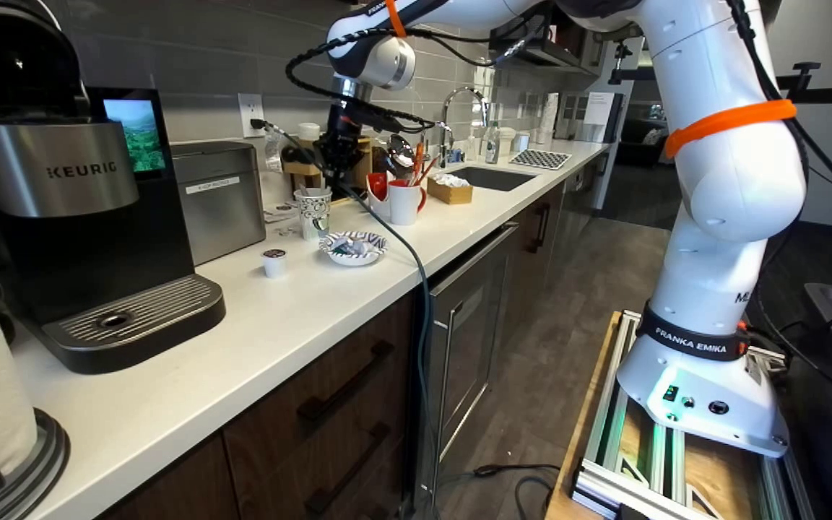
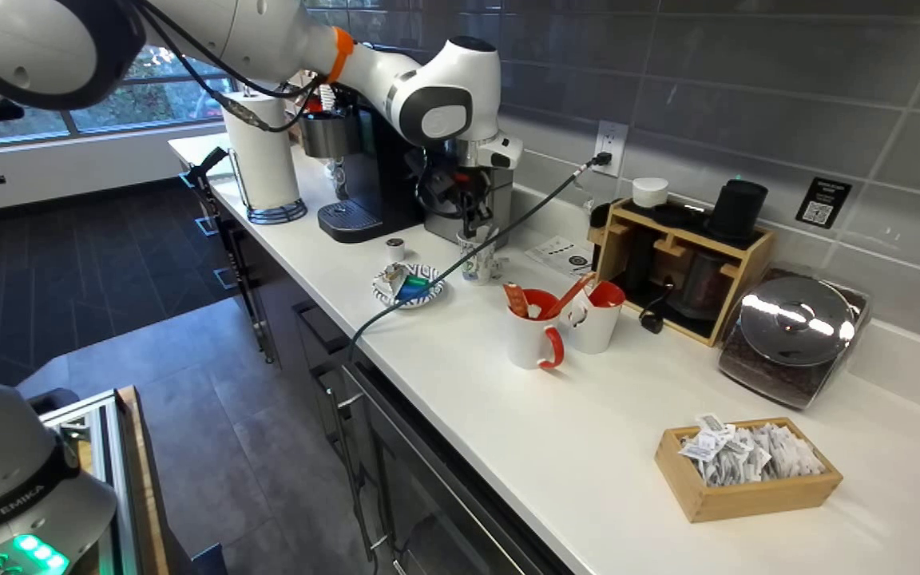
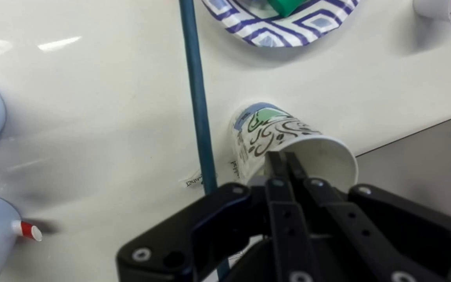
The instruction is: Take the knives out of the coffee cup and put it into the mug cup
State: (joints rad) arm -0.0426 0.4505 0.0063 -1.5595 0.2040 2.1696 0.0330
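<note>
The patterned paper coffee cup (image 1: 314, 217) stands on the counter in both exterior views (image 2: 476, 265). In the wrist view the cup (image 3: 266, 131) has its mouth toward me. My gripper (image 3: 284, 156) has its fingertips nearly together at the cup's mouth, overlapping the near rim. Pale pieces that look like knives (image 2: 494, 233) stick up at the cup's rim. A light grey piece shows beside my left finger; I cannot tell whether anything thin is between the tips. The white mug (image 1: 405, 204) with red inside and red handle holds red sticks; it also shows beside a similar mug (image 2: 532, 339).
A blue-green cable (image 2: 436, 279) crosses close beside the cup to the wall outlet. A patterned bowl (image 1: 353, 249) with packets and a small pod (image 1: 274, 263) stand near the cup. A grey box (image 1: 221, 198) and coffee maker (image 1: 91, 173) stand behind. A wooden box of packets (image 2: 747, 499) lies beyond the mugs.
</note>
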